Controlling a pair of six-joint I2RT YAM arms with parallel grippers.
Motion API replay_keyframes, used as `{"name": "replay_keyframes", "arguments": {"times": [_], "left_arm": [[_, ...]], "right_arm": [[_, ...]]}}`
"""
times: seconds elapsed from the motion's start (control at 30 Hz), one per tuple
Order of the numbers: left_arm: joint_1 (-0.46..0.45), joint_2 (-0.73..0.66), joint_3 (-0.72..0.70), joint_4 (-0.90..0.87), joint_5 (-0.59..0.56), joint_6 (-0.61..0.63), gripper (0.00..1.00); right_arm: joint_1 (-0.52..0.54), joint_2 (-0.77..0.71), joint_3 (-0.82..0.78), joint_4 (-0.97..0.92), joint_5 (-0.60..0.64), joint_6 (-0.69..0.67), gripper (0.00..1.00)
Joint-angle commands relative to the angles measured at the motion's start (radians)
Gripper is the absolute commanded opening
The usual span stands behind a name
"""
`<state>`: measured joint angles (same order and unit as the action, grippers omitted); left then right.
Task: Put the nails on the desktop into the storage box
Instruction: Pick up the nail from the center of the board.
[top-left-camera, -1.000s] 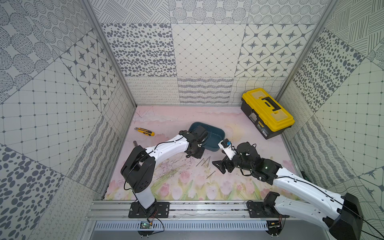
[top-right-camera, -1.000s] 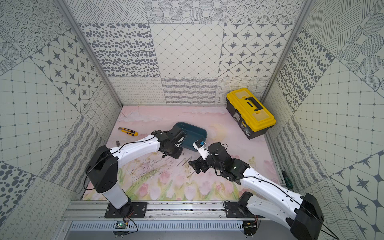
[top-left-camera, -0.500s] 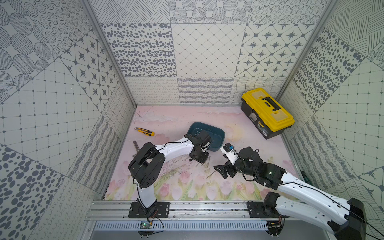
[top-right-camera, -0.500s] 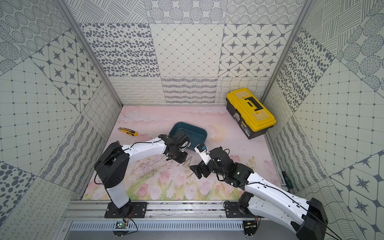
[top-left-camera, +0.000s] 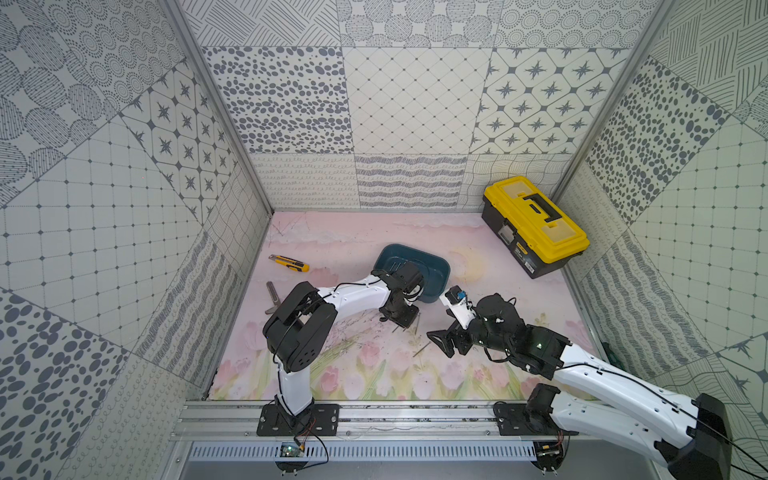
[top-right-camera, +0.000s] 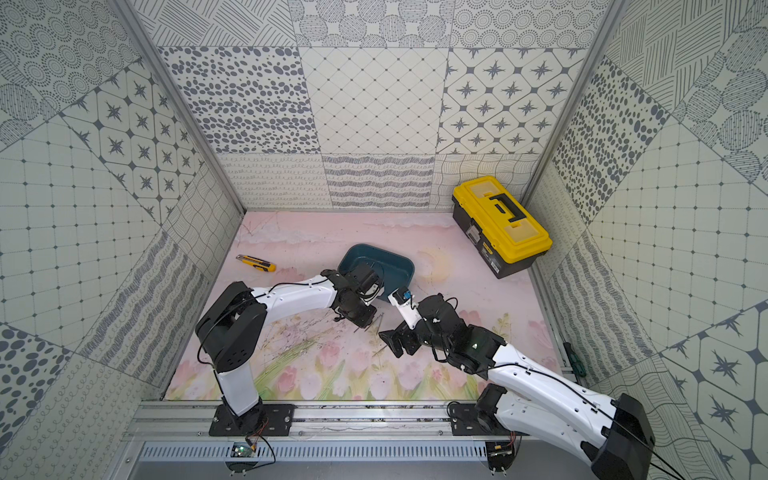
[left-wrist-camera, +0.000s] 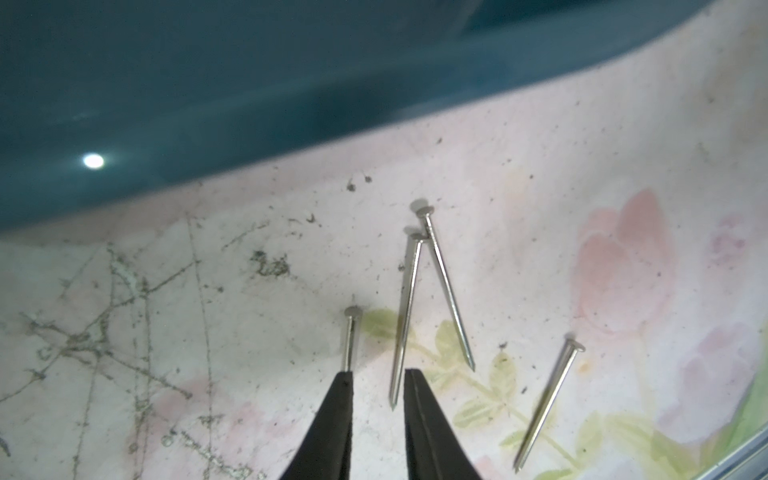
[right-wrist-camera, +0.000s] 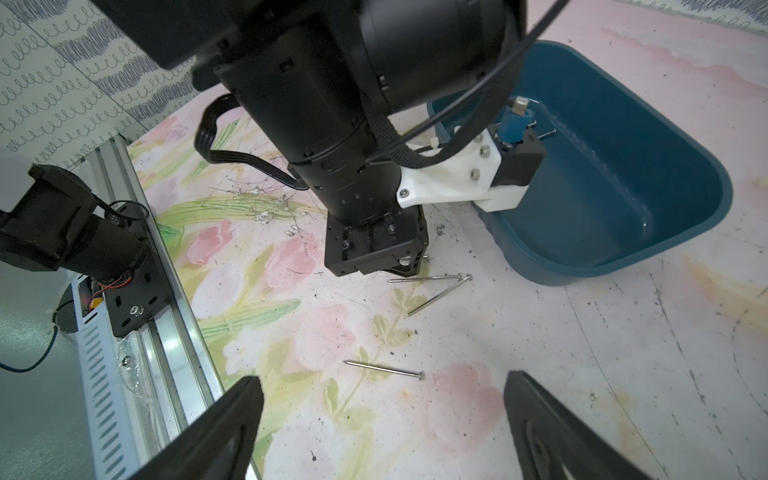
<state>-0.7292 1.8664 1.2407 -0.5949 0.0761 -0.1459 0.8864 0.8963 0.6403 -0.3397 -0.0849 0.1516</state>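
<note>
Several thin nails lie on the flowered desktop (top-left-camera: 332, 232) just in front of the teal storage box (top-left-camera: 432, 270) (left-wrist-camera: 208, 104). My left gripper (left-wrist-camera: 377, 374) (top-left-camera: 401, 320) points down at them, open by a narrow gap. The tip of one nail (left-wrist-camera: 405, 320) lies in that gap, and another nail (left-wrist-camera: 351, 338) runs under one fingertip. Two more nails (left-wrist-camera: 446, 286) (left-wrist-camera: 548, 399) lie beside them. My right gripper (right-wrist-camera: 382, 399) (top-left-camera: 442, 345) is wide open and empty, held well above a single nail (right-wrist-camera: 384, 369). A few nails show inside the box.
A yellow-lidded black toolbox (top-left-camera: 536, 226) stands at the back right. A yellow utility knife (top-left-camera: 289, 263) and a bent grey bar (top-left-camera: 272, 293) lie near the left wall. A green screwdriver (top-right-camera: 573, 359) rests by the right wall. The metal rail (top-left-camera: 374, 415) bounds the front.
My left gripper has come from the box's rim down to the nails in front of it. My right gripper has drawn back a little toward the front.
</note>
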Motion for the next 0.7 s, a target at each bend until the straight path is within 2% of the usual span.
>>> {"name": "replay_keyframes", "arguments": {"times": [0.0,0.67], "left_arm": [[0.007,0.009,0.008,-0.01,-0.016,0.029,0.25],[0.018,0.023,0.002,-0.019,-0.016,0.039,0.25]], "right_arm": [[0.004,0.002,-0.013,0.043,0.008,0.016,0.96],[0.005,-0.011,-0.021,0.046,0.018,0.011,0.96]]}}
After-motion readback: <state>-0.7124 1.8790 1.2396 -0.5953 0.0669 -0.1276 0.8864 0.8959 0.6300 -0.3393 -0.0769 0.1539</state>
